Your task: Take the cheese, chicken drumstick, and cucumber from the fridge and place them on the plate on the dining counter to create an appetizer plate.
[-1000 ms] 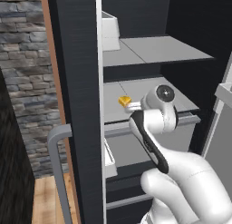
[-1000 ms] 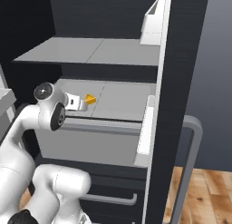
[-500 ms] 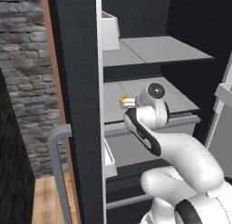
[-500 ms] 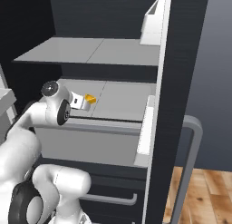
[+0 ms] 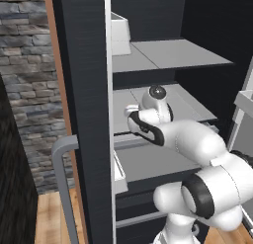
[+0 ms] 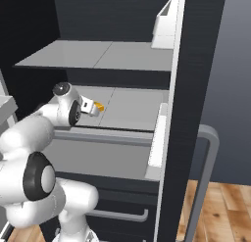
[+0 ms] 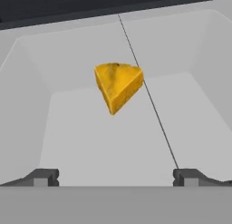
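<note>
The arm reaches into the open fridge (image 6: 196, 64) at the level of its middle light grey shelf (image 6: 132, 108). The claw (image 7: 116, 175) is released, its two dark fingertips (image 7: 43, 177) spread wide and apart from the cheese (image 7: 118, 85). The cheese, a yellow-orange wedge, lies on the shelf ahead of the claw, its narrow edge turned toward the camera in the hand view. In the right base view the cheese (image 6: 98, 107) sits just beyond the claw (image 6: 89, 107). A white door bin (image 6: 165, 25) hangs higher on the fridge door.
</note>
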Controlling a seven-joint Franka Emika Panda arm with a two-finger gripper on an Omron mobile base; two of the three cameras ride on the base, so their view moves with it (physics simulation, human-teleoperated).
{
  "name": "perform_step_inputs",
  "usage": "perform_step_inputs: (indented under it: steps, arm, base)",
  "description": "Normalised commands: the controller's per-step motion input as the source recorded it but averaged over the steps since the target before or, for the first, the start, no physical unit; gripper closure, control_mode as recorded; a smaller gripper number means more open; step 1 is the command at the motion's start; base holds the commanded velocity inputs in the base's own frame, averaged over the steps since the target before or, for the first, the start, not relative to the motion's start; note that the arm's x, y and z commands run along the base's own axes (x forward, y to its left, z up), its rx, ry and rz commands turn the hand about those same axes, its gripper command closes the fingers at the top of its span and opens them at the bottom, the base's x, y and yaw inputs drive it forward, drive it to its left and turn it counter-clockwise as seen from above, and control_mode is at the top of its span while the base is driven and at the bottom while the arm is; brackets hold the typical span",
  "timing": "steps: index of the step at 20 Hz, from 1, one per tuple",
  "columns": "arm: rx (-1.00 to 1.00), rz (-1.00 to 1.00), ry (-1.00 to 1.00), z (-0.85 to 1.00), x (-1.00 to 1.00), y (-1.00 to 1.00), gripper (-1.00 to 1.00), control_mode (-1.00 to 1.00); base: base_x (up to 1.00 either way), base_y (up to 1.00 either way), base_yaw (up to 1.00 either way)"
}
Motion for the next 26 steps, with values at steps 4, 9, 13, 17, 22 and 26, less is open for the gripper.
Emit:
perform_step_inputs:
  steps: [4, 9, 13, 17, 22, 26]
  arm:
    - [0.0, 0.0, 0.0, -0.31, 0.26, 0.01, -1.0, -1.0]
    - [0.0, 0.0, 0.0, -0.14, 0.26, 0.0, -1.0, -1.0]
    - [0.0, 0.0, 0.0, -0.04, 0.34, 0.0, -1.0, -1.0]
    - [0.0, 0.0, 0.0, -0.08, 0.34, 0.0, -1.0, -1.0]
    - [0.0, 0.0, 0.0, -0.19, 0.3, 0.0, -1.0, -1.0]
    - [0.0, 0.0, 0.0, -0.19, 0.29, 0.0, -1.0, -1.0]
  base:
    - [0.0, 0.0, 0.0]
    - [0.0, 0.0, 0.0]
    - [0.0, 0.0, 0.0]
    - [0.0, 0.0, 0.0]
    - [0.0, 0.0, 0.0]
    - [0.0, 0.0, 0.0]
